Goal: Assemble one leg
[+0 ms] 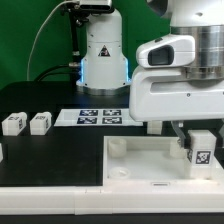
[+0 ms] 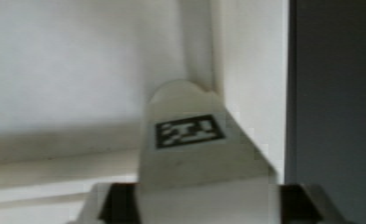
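My gripper (image 1: 199, 141) is closing on a leg (image 1: 201, 150), a small white block with a black-and-white tag, upright over the right part of the large white square tray-like part (image 1: 140, 165). In the wrist view the leg (image 2: 201, 150) stands between my two dark fingers (image 2: 118, 205), its tip near an inner corner of the tray (image 2: 73, 90). Two more legs (image 1: 14, 124) (image 1: 40, 123) lie on the black table at the exterior view's left.
The marker board (image 1: 90, 117) lies on the table behind the tray, in front of the arm's base (image 1: 103, 60). A white edge of another part shows at the exterior view's far left (image 1: 2, 152).
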`<state>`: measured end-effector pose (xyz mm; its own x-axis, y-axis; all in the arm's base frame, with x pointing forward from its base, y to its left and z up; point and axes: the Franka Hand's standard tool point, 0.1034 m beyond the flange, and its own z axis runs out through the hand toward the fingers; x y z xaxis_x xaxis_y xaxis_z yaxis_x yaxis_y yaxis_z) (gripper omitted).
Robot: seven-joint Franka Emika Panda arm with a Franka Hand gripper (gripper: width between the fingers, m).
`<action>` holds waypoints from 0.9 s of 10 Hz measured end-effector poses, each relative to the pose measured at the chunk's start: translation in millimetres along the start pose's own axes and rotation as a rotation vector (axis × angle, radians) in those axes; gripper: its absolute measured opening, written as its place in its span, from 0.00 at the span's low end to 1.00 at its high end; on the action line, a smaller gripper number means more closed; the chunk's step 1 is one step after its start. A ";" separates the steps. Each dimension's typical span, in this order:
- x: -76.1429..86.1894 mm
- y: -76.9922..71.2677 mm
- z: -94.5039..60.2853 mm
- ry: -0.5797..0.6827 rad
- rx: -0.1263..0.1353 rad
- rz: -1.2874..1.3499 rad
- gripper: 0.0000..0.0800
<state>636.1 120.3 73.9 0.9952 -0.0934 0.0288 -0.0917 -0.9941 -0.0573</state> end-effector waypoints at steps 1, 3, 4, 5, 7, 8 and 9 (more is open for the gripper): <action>0.3 2.5 0.6 0.000 -0.003 0.003 0.37; 0.6 3.0 0.6 0.001 -0.003 0.028 0.37; 0.7 3.3 0.5 0.005 -0.004 0.132 0.37; 0.5 4.8 0.4 0.007 -0.009 0.296 0.37; 0.8 21.3 -1.0 0.008 -0.053 0.524 0.37; 0.9 28.4 -1.6 0.012 -0.071 0.625 0.37; 0.7 36.2 -2.3 0.018 -0.088 0.741 0.38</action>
<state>633.4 84.1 74.1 0.6707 -0.7411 0.0304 -0.7416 -0.6707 0.0118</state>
